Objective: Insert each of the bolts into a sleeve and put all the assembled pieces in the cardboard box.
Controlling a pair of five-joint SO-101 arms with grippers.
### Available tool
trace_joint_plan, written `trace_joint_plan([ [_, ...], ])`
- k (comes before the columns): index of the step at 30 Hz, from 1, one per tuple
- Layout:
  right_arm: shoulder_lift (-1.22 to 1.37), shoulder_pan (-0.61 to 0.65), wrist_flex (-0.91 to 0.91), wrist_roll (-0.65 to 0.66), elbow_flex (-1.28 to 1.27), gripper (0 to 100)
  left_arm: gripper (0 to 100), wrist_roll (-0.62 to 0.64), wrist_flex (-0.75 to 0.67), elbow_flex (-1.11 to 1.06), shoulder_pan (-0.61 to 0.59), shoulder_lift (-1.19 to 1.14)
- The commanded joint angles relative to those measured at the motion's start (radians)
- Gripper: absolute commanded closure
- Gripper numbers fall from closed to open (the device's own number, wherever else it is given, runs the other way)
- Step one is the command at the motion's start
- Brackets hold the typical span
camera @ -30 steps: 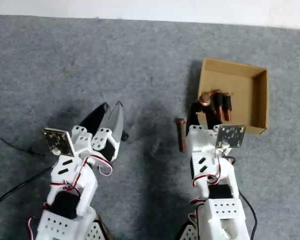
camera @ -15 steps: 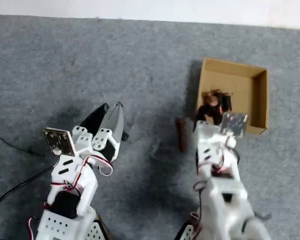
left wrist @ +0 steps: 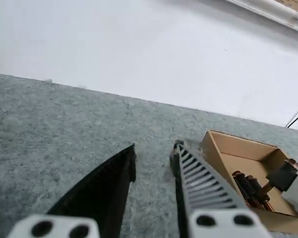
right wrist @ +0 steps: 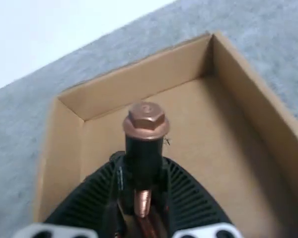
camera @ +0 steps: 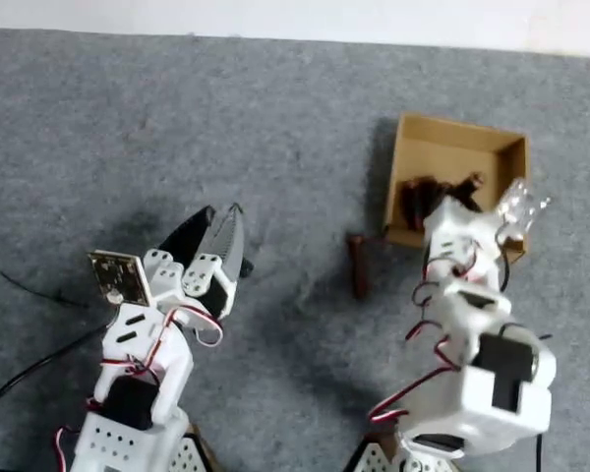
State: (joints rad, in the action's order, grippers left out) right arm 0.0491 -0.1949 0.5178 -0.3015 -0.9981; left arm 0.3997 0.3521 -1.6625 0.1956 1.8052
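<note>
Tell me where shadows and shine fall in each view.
High view: the open brown cardboard box throws a soft shadow leftward onto the grey carpet; another lies beside the left gripper. Left wrist view: the white backdrop is evenly lit. Right wrist view: the copper hex-headed bolt in the right gripper shows a dull sheen.

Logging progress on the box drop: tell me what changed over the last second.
The right arm swung rightward, carrying the right gripper, shut on an assembled piece, from the near-left corner of the cardboard box to over its interior. Nothing was let go. The left gripper, the bolt on the mat and the pieces in the box stayed put.
</note>
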Motion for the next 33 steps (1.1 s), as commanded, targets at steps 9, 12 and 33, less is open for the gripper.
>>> trace_joint_plan([
  [9,0.002,-0.022,-0.002,-0.009,0.097,98.8,87,0.003,0.0,0.008,-0.01,0.002],
  [12,0.002,-0.022,-0.002,-0.009,0.099,98.8,87,0.003,0.0,0.008,-0.01,0.002],
  [33,-0.002,0.024,-0.087,0.092,0.102,76.5,87,-0.051,-0.04,-0.002,-0.01,0.002],
])
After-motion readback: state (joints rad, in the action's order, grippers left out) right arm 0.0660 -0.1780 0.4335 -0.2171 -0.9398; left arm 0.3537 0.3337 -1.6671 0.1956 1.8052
